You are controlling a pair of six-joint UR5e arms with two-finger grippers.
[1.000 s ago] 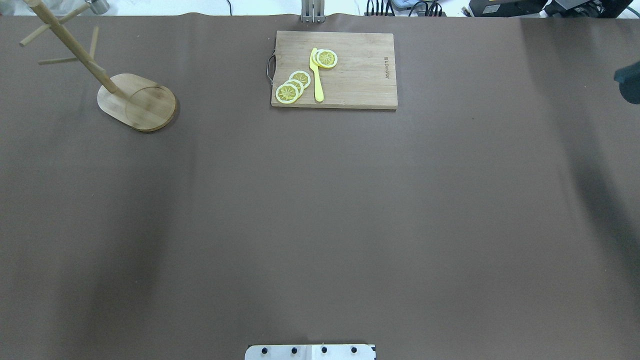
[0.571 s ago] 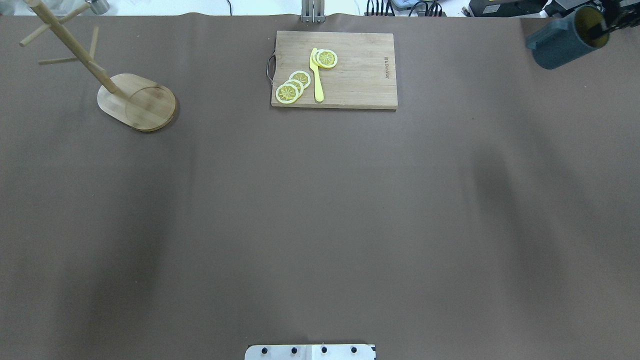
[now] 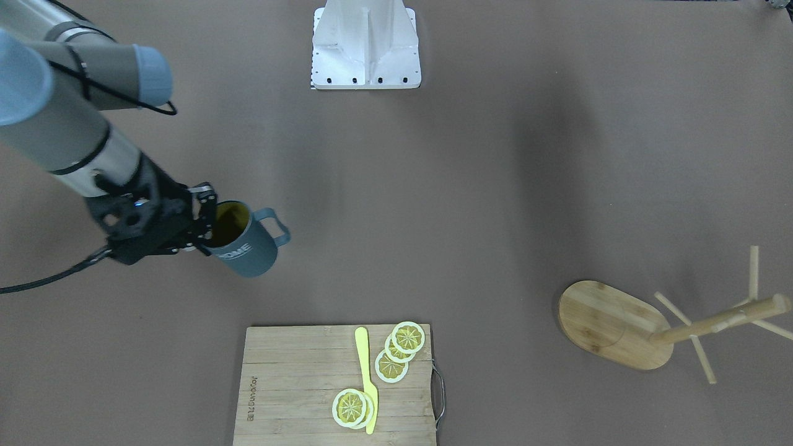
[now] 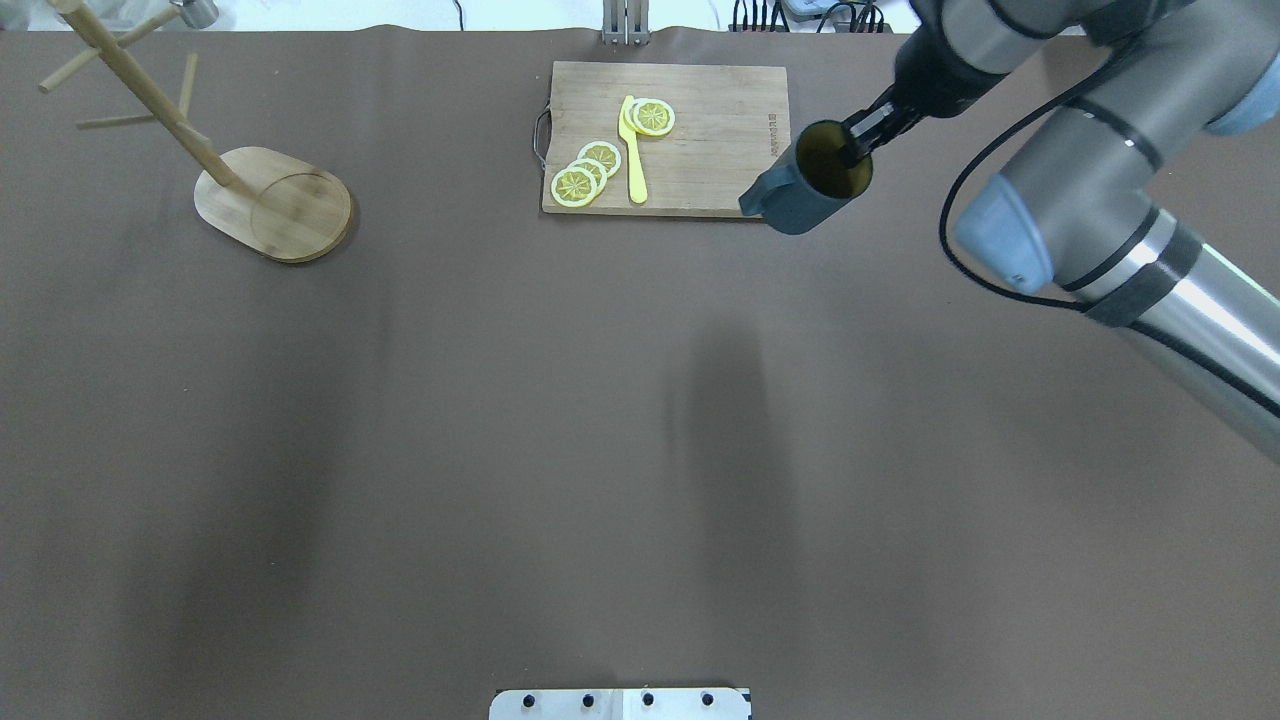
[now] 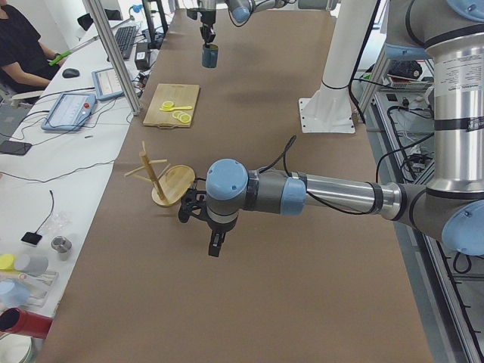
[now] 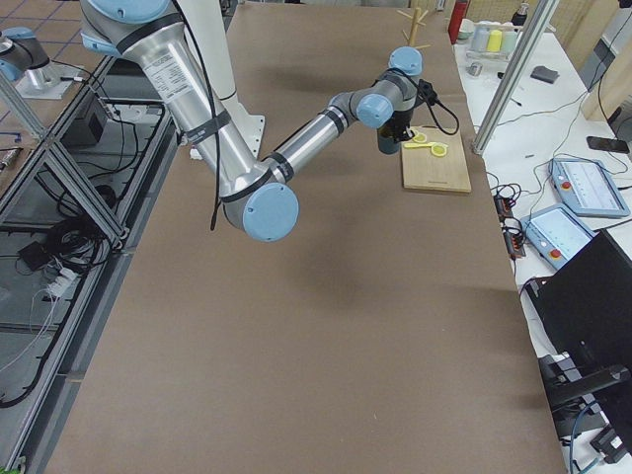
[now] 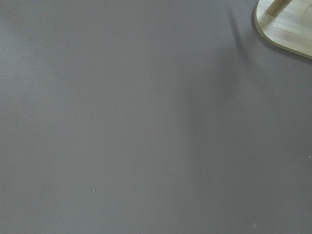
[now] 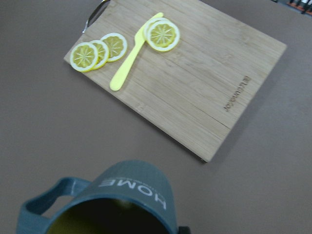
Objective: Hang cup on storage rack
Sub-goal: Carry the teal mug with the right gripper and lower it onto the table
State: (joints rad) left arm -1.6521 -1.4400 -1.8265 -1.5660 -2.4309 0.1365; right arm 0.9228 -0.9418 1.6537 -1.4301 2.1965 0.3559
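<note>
The dark teal cup [image 4: 800, 200] with an olive inside hangs tilted in the air over the near right corner of the cutting board, handle pointing left. It also shows in the front view [image 3: 246, 249] and the right wrist view [image 8: 122, 200]. My right gripper [image 4: 858, 143] is shut on the cup's rim, one finger inside. The bamboo storage rack [image 4: 275, 205] stands at the far left of the table with bare pegs [image 3: 703, 359]. My left gripper [image 5: 215, 248] shows only in the left side view, above the table near the rack's base [image 7: 287, 29]; I cannot tell its state.
A wooden cutting board [image 4: 700, 140] at the far middle carries lemon slices [image 4: 585, 172] and a yellow knife [image 4: 632, 150]. The white robot base [image 3: 365, 43] stands at the near edge. Brown cloth covers the table between the board and the rack.
The right arm has swung in from the far right edge and carried the cup leftward to the cutting board's corner. The rack and board have not moved.
</note>
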